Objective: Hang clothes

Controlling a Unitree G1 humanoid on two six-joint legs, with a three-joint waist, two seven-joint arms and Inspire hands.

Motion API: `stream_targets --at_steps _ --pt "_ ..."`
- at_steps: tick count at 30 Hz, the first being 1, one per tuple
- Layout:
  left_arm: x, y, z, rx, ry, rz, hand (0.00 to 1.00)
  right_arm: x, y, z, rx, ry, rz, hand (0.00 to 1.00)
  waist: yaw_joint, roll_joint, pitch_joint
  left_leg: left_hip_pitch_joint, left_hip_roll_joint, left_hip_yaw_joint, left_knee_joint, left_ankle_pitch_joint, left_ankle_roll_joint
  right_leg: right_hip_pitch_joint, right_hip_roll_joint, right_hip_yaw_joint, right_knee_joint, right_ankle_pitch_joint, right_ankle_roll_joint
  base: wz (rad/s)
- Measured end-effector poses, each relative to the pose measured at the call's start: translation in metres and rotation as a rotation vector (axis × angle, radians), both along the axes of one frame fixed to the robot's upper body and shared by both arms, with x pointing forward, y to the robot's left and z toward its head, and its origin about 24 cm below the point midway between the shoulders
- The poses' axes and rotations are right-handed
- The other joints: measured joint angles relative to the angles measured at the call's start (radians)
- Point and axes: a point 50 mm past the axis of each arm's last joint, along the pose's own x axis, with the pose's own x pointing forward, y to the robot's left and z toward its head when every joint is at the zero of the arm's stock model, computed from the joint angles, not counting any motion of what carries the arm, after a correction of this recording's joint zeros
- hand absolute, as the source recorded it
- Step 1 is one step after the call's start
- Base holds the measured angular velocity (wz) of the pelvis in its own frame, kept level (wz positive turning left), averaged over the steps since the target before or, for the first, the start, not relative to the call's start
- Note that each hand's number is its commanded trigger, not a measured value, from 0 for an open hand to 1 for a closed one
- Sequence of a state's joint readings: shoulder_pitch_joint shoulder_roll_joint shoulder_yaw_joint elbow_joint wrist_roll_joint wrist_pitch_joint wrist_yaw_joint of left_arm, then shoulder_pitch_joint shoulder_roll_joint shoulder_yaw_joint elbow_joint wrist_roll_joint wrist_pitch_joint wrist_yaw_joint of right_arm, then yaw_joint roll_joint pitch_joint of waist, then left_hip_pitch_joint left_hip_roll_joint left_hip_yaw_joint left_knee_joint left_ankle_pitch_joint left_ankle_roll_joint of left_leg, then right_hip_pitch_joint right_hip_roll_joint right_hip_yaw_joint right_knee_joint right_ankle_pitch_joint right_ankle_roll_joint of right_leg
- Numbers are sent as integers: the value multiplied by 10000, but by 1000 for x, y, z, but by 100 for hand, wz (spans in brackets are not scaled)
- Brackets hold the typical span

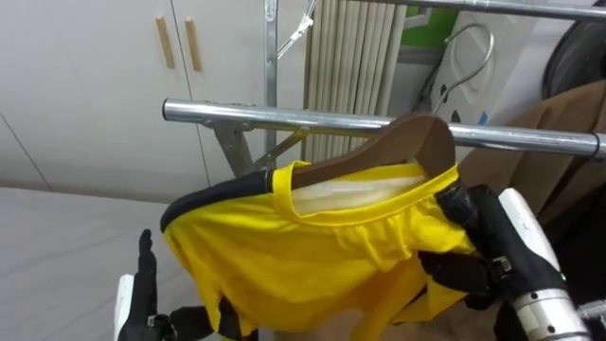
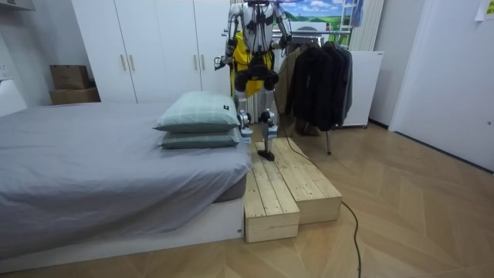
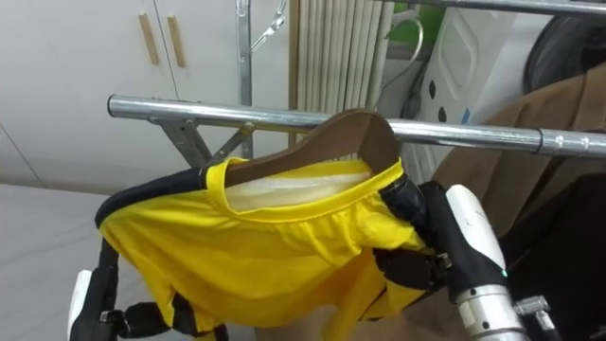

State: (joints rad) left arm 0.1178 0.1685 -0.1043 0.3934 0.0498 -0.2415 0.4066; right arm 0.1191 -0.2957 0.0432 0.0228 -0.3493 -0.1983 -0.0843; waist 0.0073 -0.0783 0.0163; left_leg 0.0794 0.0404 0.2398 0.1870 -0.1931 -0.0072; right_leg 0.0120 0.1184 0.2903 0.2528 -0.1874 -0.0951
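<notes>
A yellow shirt (image 1: 312, 246) with a dark trim hangs on a brown wooden hanger (image 1: 417, 142). The hanger's top is level with the metal rail (image 1: 218, 114) and overlaps it; its wire hook stands up above and beyond the rail, not yet hung on it. My right hand (image 1: 478, 260) has its dark fingers curled round the hanger's right end, through the cloth. Low at the left, my left hand (image 1: 142, 294) sits by the shirt's lower edge and is partly under the cloth. In the room view I stand on a wooden platform (image 2: 289, 185) facing the rack, with the shirt (image 2: 245, 50) held up.
A brown garment (image 1: 559, 133) hangs at the right, with dark coats (image 2: 316, 77) further along the rack. White wardrobe doors (image 1: 95, 76) are behind. The bed (image 2: 93, 170) with pillows (image 2: 199, 116) lies beside the platform.
</notes>
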Motion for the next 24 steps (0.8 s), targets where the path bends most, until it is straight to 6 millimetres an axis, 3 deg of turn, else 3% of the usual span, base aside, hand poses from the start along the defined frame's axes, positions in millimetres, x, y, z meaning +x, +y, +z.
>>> stream_targets --at_steps 5,12,16,24 --pt "0 -5 -1 -25 76 -279 0 -3 1 -19 43 873 115 100 -8 26 -24 -26 -18 -57 4 0 0 17 -34 -73 -57 45 36 4" --pt "-1 -11 -3 -47 144 -544 0 -6 3 -31 127 1170 191 100 -13 189 -161 -40 -20 -163 13 5 -2 74 -50 -163 -155 102 36 4" --pt "-1 -11 -3 -7 165 -575 0 -11 5 -45 -161 1894 321 100 22 238 -132 -48 -27 -263 15 32 -34 86 -52 -249 -155 105 28 5" --pt "-1 -11 -2 -6 138 -624 0 -12 4 -48 79 1910 316 100 207 255 -115 -44 -18 -333 17 45 -52 96 -90 -502 -169 106 23 2"
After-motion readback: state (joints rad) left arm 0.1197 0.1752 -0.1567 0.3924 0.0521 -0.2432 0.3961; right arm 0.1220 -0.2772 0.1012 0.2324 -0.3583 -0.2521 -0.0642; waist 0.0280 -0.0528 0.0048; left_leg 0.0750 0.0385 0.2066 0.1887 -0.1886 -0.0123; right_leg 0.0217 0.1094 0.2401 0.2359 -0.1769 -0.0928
